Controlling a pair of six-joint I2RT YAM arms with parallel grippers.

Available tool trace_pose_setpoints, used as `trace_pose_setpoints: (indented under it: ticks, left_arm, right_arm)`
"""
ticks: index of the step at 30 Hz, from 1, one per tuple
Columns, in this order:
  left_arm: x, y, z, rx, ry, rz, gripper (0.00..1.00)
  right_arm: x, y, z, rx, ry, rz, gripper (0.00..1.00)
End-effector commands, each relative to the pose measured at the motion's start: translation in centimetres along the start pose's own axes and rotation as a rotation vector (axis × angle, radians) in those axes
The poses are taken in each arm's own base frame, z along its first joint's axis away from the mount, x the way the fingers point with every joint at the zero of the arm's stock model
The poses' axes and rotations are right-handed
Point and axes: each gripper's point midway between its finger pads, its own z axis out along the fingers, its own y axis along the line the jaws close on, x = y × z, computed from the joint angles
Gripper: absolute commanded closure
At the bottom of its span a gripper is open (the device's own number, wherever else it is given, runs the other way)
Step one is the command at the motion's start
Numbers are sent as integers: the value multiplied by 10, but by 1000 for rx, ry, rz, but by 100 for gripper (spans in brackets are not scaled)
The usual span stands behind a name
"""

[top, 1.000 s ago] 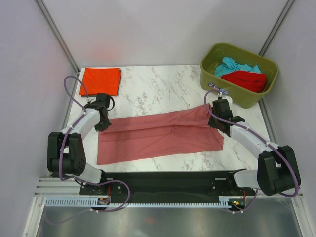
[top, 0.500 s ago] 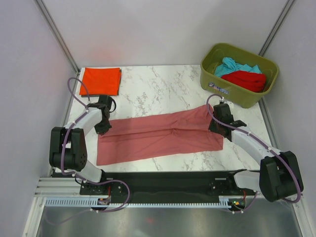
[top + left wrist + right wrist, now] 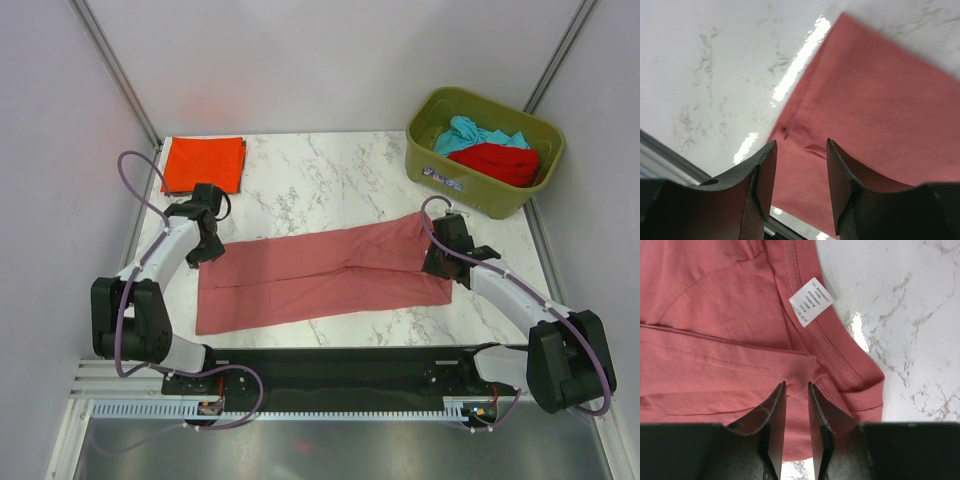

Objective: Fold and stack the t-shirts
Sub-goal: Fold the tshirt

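**Once both ends lie flat, lift off without dragging the cloth**

Since the dusty pink shirt (image 3: 320,275) lies as a long band across the near part of the counter (image 3: 330,170), folded lengthwise, the step in hand looks like letting go before a crosswise fold. The olive bin (image 3: 440,170) at the far right holds a teal shirt (image 3: 470,132) and a red shirt (image 3: 500,162). A folded orange shirt (image 3: 203,163) at the far left corner is probably the base of the stack. The left gripper (image 3: 801,145) hangs over the band's left end, jaws apart with nothing between them. The right gripper (image 3: 797,385), at the collar end near the white label (image 3: 811,301), has its jaws narrowly parted and pinches nothing visible. Rise straight up so neither end wrinkles, then regrip at matching corners.
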Motion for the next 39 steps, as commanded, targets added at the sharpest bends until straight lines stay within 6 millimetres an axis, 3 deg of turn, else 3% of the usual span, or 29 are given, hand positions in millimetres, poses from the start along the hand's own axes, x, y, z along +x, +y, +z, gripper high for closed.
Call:
trace_pose_setpoints:
  ticks: [1,5,11,15,20,27,31,35,39]
  left_arm:
    - [-17,-38,-22,197,-28,-82,49]
    - [-4,-43,-3,161,29,-61,49]
    - [21,-32,37,12,114,-22,50]
    - [21,-31,44,-11,130,2,51]
    - [5,-17,44,-46,81,-11,49]
    - [8,-15,59,-72,141,-36,50]
    - [-13,-18,50,-54,91,-49,50]
    - [-43,-28,17,53,-4,-61,49]
    - [-52,-74,-17,333,-28,-3,47]
  right_arm:
    - [-21,20,-15,-65,-39,22,69]
    - [-31,29,-19,-79,-50,20,69]
    - [-39,34,-11,-68,-48,13,68]
    - [-38,32,-3,-49,-38,-1,68]
    - [-20,25,9,-30,2,0,68]
    - [10,-1,25,62,45,23,70]
    - [4,4,17,40,44,-5,70]
    - [-23,32,-6,-96,6,-86,61]
    - [-39,59,-10,-206,10,-188,52]
